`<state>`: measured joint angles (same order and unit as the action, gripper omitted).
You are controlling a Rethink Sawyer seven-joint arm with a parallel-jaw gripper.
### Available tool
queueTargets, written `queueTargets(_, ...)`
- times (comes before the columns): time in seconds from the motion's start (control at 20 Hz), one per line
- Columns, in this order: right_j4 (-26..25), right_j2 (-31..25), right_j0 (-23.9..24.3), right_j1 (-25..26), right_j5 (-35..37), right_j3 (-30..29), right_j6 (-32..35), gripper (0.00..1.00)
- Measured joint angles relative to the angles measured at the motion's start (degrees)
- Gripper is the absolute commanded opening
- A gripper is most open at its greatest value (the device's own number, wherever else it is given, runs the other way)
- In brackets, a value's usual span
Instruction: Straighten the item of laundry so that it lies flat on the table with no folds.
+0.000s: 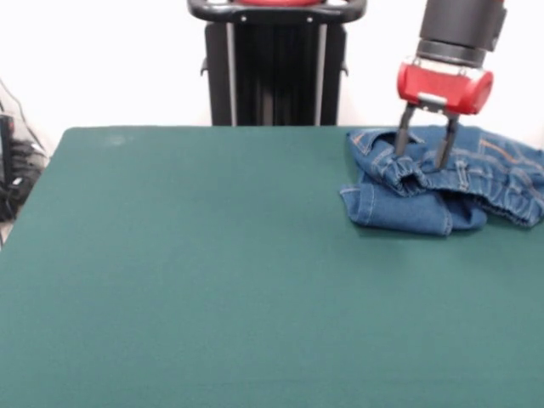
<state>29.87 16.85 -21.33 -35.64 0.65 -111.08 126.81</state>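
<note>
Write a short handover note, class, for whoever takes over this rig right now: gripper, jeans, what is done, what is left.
Gripper: open, fingers in the air above the jeans' waistband, not closed on it.
Jeans: bunched and folded in a heap at the far right of the table, running towards the picture's right edge.
Done: nothing flat yet.
Left: grasp the cloth, pull it out and spread it until no folds remain.

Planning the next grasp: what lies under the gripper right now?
Under the gripper lies the crumpled jeans, at their bunched elastic waistband. The open fingers hover above it. The table beneath that fabric is covered.
</note>
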Motion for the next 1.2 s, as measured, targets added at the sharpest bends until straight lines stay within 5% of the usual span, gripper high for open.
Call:
queueTargets(0.55,3.18,-0.98,-3.73,1.42,0.43,1.75,0.00,1.00)
queueTargets(1.2,3.92,-3.80,-5.85,10.82,-3.50,2.24,0.00,1.00)
